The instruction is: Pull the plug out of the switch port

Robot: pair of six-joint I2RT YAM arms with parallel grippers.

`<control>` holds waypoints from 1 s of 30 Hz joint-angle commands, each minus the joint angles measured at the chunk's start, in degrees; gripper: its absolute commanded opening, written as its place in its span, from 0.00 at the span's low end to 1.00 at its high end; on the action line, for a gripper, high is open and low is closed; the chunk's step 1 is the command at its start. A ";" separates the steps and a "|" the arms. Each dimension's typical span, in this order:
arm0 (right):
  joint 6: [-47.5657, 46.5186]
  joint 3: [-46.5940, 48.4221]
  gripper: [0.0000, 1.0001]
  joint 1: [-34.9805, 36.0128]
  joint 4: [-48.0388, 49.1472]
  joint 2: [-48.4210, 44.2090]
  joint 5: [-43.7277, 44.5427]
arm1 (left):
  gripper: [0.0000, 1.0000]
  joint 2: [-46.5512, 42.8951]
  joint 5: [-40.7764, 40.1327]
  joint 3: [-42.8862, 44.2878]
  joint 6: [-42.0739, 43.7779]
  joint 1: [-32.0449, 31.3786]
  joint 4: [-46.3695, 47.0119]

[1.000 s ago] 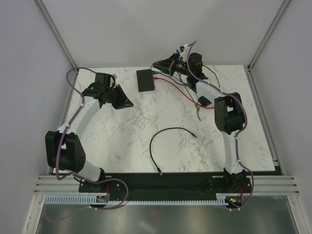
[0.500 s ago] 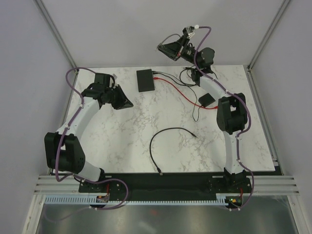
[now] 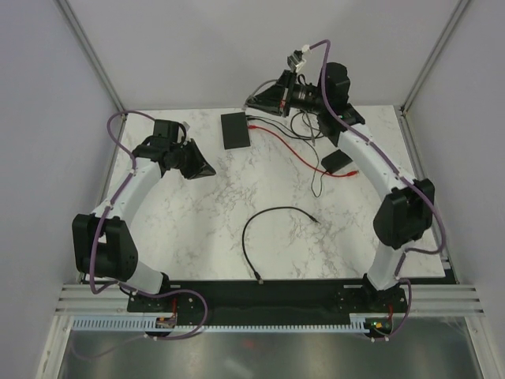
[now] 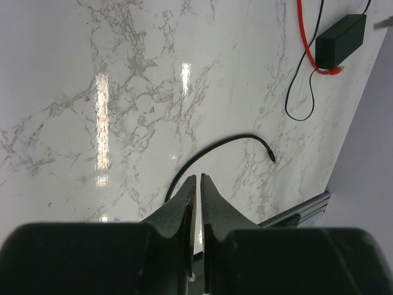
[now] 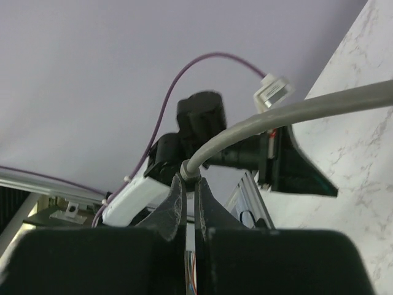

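The right claw (image 3: 252, 100) is hanging in the air above the far edge of the counter (image 3: 197, 221), just beyond the far right corner of the switch (image 3: 235, 129). Its fingers (image 5: 175, 203) are pressing together on the plug (image 5: 190, 239), which is sitting in the narrow gap between them. A grey cable (image 5: 288, 110) is curving up out of the plug's end and running off to the right in the right wrist view. Behind the plug in that view only the wall and the other arm are showing, so the plug is sitting clear of the switch

The switch is lying flat on the counter near the far edge, a little left of the middle. A red cable (image 3: 272, 134) and some thin black cords are running from its right-hand edge. The red one is trailing across the counter toward a small black adapter (image 3: 336, 163)

The left claw (image 3: 208, 168) is pointing over the left part of the counter, well apart from the switch. Its fingers (image 4: 184, 196) are standing almost pressed together, with only a thin slit between them and nothing in it. A loose black cord (image 3: 276, 208) is lying in an arc on the near middle of the counter, apart from both claws
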 commanded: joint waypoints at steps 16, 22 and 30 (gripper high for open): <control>-8.63 -20.82 0.00 16.31 -48.82 -29.24 15.24 | 0.13 0.34 1.38 -0.03 2.18 0.45 -0.01; -1.85 -25.84 0.00 19.65 -49.26 -31.72 17.19 | 0.14 -2.56 -1.60 -3.28 3.85 0.36 -2.47; -0.25 -26.54 0.00 25.37 -41.99 -24.26 15.61 | 0.14 -6.78 -1.60 -5.65 3.23 0.36 -2.73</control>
